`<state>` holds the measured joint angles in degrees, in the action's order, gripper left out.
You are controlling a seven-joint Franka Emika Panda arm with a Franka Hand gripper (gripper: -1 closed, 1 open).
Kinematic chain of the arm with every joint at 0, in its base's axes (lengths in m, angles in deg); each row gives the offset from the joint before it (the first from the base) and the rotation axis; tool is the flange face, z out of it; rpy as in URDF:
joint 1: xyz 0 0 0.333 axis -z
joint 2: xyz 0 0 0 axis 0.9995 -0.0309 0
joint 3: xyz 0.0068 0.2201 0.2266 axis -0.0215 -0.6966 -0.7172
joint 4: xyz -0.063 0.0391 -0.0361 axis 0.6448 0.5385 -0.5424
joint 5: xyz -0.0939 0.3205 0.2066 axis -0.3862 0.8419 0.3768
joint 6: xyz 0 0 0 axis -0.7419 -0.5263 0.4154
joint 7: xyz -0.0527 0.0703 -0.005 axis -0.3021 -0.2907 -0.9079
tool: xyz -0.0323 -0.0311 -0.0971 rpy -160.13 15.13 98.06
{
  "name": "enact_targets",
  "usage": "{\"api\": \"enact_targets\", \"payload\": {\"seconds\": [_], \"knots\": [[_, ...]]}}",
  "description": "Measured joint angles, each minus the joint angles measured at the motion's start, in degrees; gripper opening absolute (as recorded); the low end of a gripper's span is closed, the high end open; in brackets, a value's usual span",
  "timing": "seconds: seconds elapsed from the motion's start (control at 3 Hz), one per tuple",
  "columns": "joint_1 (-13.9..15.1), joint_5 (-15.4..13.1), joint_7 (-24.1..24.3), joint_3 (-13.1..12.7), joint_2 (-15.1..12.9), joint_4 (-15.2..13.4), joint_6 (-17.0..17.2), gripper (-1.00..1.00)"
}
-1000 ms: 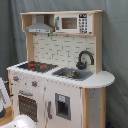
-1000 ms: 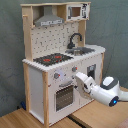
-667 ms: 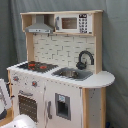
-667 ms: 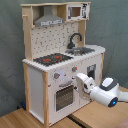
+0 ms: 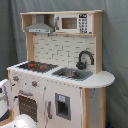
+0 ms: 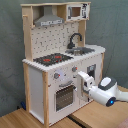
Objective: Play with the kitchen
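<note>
While moving slowly low in front of the kitchen (image 6: 60, 60), white arm wrist (image 6: 107, 91) sits at the second exterior view's lower right, tool (image 6: 83, 77) pointed at the front panel. Tool tip just beside the knob row (image 6: 64, 73), above the oven door (image 6: 65, 96); contact not confirmable. Finger state: open, seen only as one white block. In the first exterior view only white arm parts (image 5: 5, 95) at the left edge and bottom corner, tool itself not identifiable.

Stands upright on a light-wood tabletop (image 6: 30, 119), seam between boards visible near the base. Against a grey curtain backdrop (image 6: 112, 25) in both exterior views.

Front, low: windowed oven door with handle, under the knobs. Beside it a white cupboard door (image 5: 62, 105) with a small dark square inset.

Worktop level: black hob (image 5: 34, 65) with red rings at the first exterior view's left, sink (image 5: 72, 74) beside it, black curved faucet (image 5: 85, 59) behind the sink. Rounded white shelf end (image 5: 102, 79) past the sink.

Behind: white tiled back panel (image 5: 57, 50).

Top: grey hood (image 5: 40, 27) above the hob, small microwave (image 5: 75, 23) beside it with keypad, light-wood top board above.
</note>
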<state>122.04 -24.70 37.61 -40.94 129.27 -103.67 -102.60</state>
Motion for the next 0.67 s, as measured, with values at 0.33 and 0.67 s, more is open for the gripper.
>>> {"api": "enact_targets", "payload": {"seconds": [0.33,0.67], "knots": [[1.17,0.00,5.74,-0.17,0.00,-0.57,-0.55,1.00],[2.66,0.00,11.15,-1.43,0.00,-0.59,-1.53,1.00]]}}
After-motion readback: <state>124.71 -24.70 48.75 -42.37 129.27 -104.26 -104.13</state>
